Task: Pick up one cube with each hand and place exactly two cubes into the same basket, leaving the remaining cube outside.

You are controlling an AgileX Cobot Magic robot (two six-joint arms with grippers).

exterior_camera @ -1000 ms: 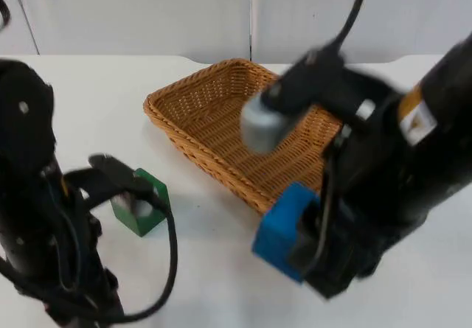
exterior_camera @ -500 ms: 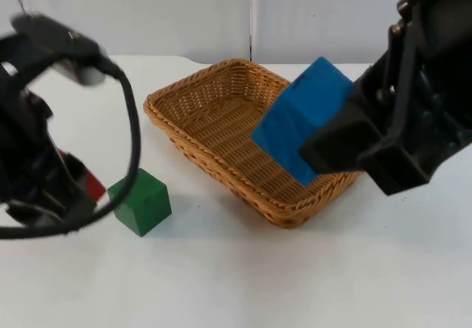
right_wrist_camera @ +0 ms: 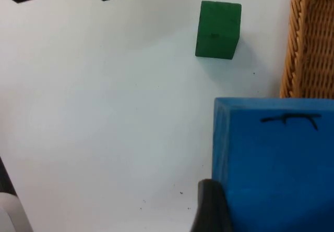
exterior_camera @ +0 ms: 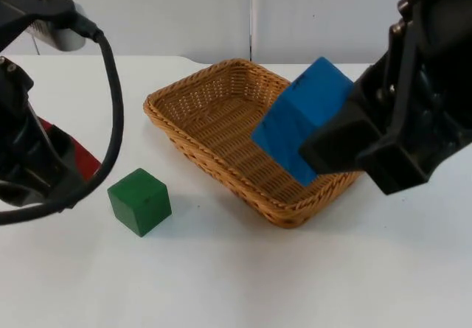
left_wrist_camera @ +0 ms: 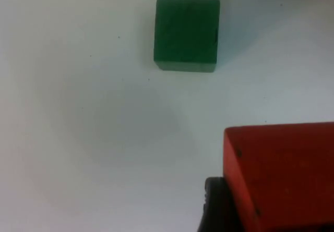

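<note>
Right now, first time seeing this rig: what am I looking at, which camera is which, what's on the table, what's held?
Two black robot arms work at a white table. One picture comes from a fixed camera above; the other two from cameras on each wrist. The right gripper holds a blue cube above the wicker basket. The left gripper, at the table's left side, holds a red cube. A green cube sits on the table beside the basket, untouched.
</note>
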